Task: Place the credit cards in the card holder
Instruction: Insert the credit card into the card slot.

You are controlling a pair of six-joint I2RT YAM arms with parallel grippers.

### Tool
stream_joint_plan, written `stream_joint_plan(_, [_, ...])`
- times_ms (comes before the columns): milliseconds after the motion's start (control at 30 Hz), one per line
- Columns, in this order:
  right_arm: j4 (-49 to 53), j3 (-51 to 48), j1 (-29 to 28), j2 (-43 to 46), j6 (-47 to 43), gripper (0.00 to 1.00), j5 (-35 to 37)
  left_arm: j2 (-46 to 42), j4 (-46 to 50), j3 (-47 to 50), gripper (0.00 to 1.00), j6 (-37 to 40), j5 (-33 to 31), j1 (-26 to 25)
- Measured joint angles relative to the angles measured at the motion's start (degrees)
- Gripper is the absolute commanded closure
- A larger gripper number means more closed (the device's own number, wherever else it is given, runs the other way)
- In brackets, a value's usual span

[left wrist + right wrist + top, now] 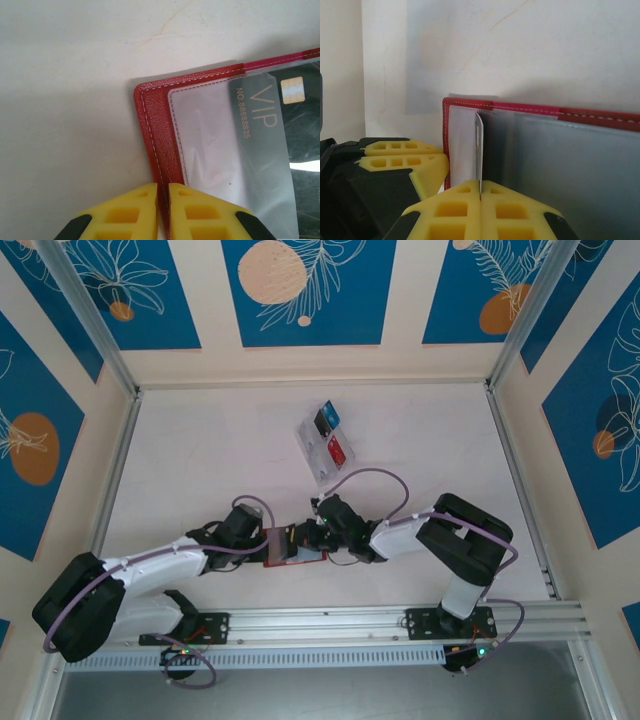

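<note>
The red card holder (pixel 290 548) lies open between my two grippers, its clear pockets facing up. My left gripper (pixel 162 200) is shut on the stitched outer edge of the card holder (pixel 155 125). A black credit card (pixel 287 145) marked VIP sits partly under the clear pocket. My right gripper (pixel 480 192) is shut on a thin credit card (pixel 479 145) seen edge-on, its far end at the card holder's (pixel 600 116) pocket. A blue card (pixel 329 416) and a red card (pixel 338 451) stand further back. In the top view the left gripper (pixel 268 540) and right gripper (pixel 314 540) face each other.
A clear plastic rack (pixel 322 443) holds the other cards at the table's middle back. The left gripper's yellow fingers (pixel 405 162) sit close beside the right gripper. A metal rail (pixel 400 620) runs along the near edge; walls enclose the table.
</note>
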State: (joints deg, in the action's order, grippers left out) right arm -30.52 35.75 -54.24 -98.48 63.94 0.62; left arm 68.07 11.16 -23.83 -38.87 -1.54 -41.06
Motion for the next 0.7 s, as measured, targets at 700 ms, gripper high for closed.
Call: stream_joint_plan(700, [-2.9, 0.6, -0.3, -3.5, 1.2, 1.0, -1.2, 0.0, 0.0, 0.0, 0.89, 0.0, 0.0, 0.0])
